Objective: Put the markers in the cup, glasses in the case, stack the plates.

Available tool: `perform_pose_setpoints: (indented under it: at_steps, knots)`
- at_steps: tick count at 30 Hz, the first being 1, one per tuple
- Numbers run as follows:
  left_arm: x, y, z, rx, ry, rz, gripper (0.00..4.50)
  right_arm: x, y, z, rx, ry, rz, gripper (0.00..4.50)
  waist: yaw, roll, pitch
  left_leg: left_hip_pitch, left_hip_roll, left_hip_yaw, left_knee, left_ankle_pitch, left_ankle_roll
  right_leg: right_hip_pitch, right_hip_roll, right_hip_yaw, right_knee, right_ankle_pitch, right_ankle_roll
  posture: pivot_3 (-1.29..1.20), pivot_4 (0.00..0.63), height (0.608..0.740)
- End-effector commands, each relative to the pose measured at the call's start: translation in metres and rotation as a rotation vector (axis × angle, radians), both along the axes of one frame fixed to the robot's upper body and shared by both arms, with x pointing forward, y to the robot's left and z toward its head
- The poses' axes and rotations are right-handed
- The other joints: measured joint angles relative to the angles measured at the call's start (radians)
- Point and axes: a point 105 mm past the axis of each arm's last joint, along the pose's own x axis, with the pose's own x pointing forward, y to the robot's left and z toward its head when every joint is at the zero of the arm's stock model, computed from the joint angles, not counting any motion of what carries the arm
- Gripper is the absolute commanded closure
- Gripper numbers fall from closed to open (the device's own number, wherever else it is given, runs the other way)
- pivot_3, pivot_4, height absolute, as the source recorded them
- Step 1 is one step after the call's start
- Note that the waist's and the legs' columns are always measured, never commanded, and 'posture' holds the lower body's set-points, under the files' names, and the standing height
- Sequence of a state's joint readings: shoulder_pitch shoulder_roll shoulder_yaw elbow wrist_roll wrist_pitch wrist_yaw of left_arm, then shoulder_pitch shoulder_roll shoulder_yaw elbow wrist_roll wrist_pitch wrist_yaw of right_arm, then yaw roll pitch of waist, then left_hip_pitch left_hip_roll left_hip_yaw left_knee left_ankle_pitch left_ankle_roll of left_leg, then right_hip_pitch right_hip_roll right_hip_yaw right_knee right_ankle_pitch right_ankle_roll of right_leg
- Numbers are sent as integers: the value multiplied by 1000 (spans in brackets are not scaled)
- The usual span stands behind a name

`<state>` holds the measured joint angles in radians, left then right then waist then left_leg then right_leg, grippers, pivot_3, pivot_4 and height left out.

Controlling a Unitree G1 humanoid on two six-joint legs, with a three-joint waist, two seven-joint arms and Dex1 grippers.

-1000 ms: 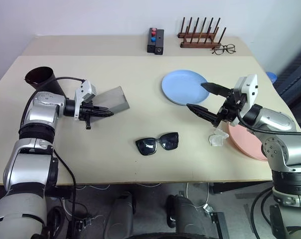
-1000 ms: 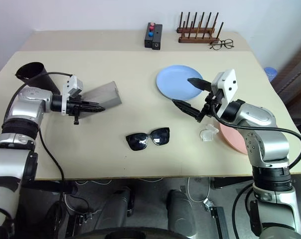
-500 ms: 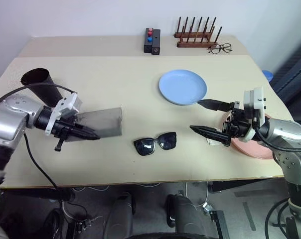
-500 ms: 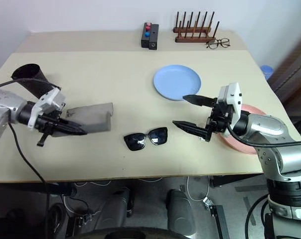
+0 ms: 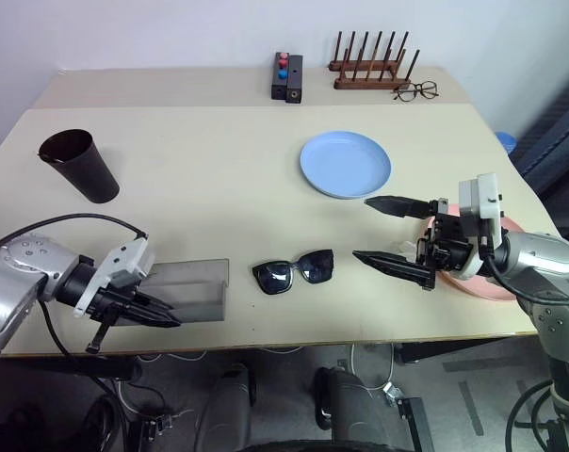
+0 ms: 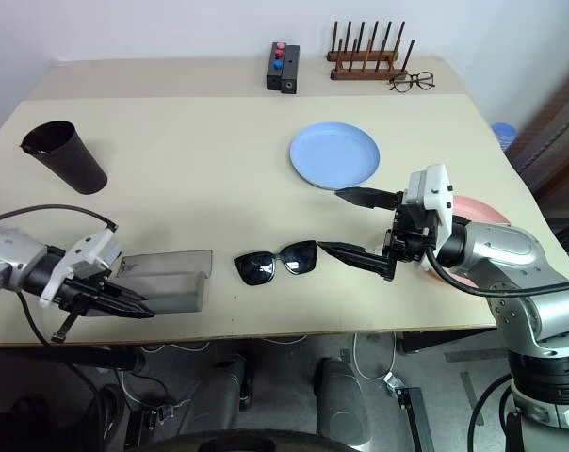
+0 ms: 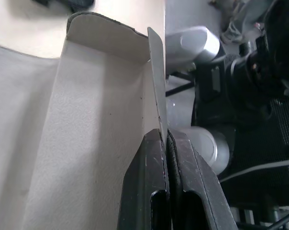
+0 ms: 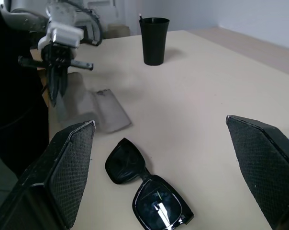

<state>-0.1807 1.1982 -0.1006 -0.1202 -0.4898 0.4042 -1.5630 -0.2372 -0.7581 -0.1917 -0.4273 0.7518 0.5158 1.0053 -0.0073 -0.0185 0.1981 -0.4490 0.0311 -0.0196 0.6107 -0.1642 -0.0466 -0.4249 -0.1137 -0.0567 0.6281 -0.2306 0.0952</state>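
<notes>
Grey case (image 5: 186,290) lies at the tabletop's (image 5: 200,179) seven o'clock, its flap pinched in the closed left tool (image 5: 170,321); sunglasses (image 5: 296,271) at six; right tool (image 5: 379,233) gapes wide, empty, beside them.

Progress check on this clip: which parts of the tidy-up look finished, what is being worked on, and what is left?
Done: possibly the markers; something slim pokes above the cup rim, but I can't confirm. In hand: the left gripper is shut on the grey case's flap near the table's front edge, while the right gripper is open beside the sunglasses. Left: sunglasses are uncased, and the blue plate and pink plate lie apart.
</notes>
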Motion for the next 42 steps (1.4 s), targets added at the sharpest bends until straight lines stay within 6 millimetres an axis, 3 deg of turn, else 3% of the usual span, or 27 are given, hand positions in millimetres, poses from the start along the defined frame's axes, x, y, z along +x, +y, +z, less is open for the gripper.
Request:
perform_pose_setpoints:
  at_steps: [1,12,15,22,26,30,32,38,42]
  knots:
    - [0,1,2,29,-58,-29,4481,-3,3,9,15,-45,12,0,0,0,0,0,0,0,0,0,0,0,0,0,0,0,0,0,150,740]
    - [7,-8,-2,-13,-84,-18,4481,-1,0,9,21,-47,-12,0,0,0,0,-1,0,0,0,0,0,0,0,0,-1,0,0,0,150,740]
    - [7,-10,-2,-21,-70,-19,3572,1,1,10,22,-50,-14,0,0,0,0,-1,0,0,0,0,0,0,0,0,-1,0,0,0,150,740]
    - [12,-11,13,-47,-97,-29,71,3,0,10,24,-45,-19,0,0,0,0,-1,0,0,0,0,0,0,0,0,-1,0,0,0,150,740]
    - [25,-17,42,-126,-120,-4,24,4,-5,6,-5,-29,-28,0,6,0,0,-1,0,0,0,0,0,0,0,0,-1,0,1,0,150,740]
    - [32,-38,70,-225,-61,7,24,-1,-14,-3,-59,32,-22,0,19,0,0,-2,0,1,1,0,1,0,0,0,-1,-1,1,0,150,740]
    - [43,-58,77,-280,-83,-16,24,-4,-18,-6,-59,72,-24,0,24,0,0,-2,0,1,1,0,1,0,0,0,0,-1,2,0,150,740]
    - [84,-104,72,-290,-151,-103,24,-8,-32,-16,-109,80,-102,0,39,0,0,-1,-1,2,4,0,2,2,1,0,1,-1,2,0,150,740]
    - [105,-121,64,-278,-175,-140,24,-11,-38,-17,-105,74,-157,0,44,0,0,-2,0,2,5,0,3,1,1,0,1,1,0,0,150,740]
